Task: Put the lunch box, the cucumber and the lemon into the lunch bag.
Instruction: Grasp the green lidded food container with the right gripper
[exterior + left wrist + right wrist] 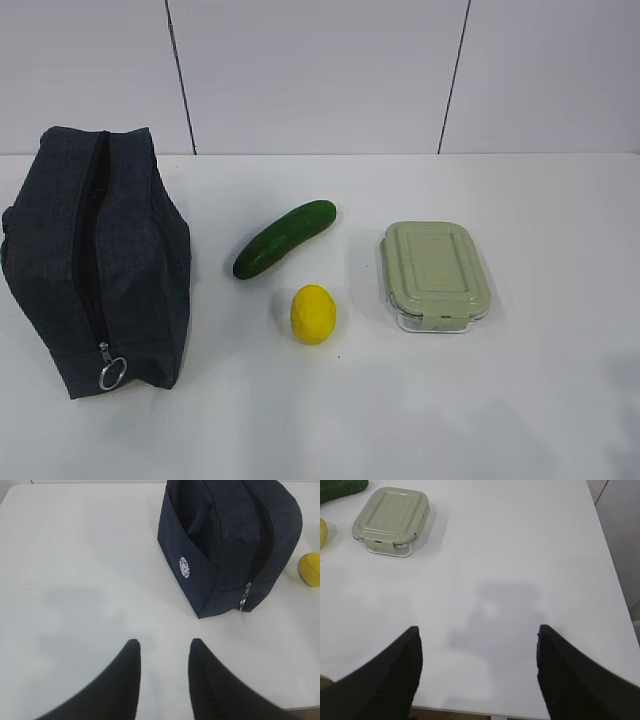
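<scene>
The left gripper [162, 652] hangs over bare table [80, 570] with its jaws partly apart and nothing between them; the unzipped lunch bag [225, 540] lies ahead and to their right, the lemon [310, 569] just past it. The right gripper [479, 640] stands wide open and empty, with the lunch box [391, 520], lid clipped on, well ahead to the left, and the cucumber [342, 489] beyond it at the frame edge.

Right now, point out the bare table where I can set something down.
Bare: the wide strip right of the lunch box, the front edge below the lemon, and the table left of the lunch bag. Crowded: the middle, where the cucumber, lemon and lunch box lie close together.
</scene>
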Robot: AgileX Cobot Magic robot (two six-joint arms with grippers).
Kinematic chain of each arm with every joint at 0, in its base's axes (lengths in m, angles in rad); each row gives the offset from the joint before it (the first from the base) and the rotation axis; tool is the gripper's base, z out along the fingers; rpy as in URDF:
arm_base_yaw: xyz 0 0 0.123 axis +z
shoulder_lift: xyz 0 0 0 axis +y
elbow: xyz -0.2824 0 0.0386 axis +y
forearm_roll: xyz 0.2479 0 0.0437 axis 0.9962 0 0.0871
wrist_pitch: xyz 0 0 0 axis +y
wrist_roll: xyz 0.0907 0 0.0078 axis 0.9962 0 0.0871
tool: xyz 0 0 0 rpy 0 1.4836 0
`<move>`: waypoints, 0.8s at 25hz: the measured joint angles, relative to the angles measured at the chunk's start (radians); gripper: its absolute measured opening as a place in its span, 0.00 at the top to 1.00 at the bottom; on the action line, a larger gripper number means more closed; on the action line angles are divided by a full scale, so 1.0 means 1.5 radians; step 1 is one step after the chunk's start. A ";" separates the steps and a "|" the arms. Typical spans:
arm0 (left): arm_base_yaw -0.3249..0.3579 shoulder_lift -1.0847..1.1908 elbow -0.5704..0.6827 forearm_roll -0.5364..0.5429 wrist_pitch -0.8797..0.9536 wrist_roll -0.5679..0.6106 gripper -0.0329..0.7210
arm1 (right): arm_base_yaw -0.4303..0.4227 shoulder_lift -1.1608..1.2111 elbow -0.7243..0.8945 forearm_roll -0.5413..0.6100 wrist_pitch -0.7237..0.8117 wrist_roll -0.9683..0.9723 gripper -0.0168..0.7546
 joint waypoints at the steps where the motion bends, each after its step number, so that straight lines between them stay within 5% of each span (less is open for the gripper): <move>1: 0.000 0.000 0.000 0.000 0.000 0.000 0.64 | 0.000 0.000 0.000 0.000 0.000 0.000 0.27; 13: 0.000 0.000 0.000 0.000 0.000 0.000 0.64 | 0.000 0.000 -0.001 0.000 0.010 0.045 0.27; 20: 0.000 0.000 0.000 0.000 0.000 0.000 0.64 | 0.000 0.136 -0.047 0.007 0.034 0.094 0.27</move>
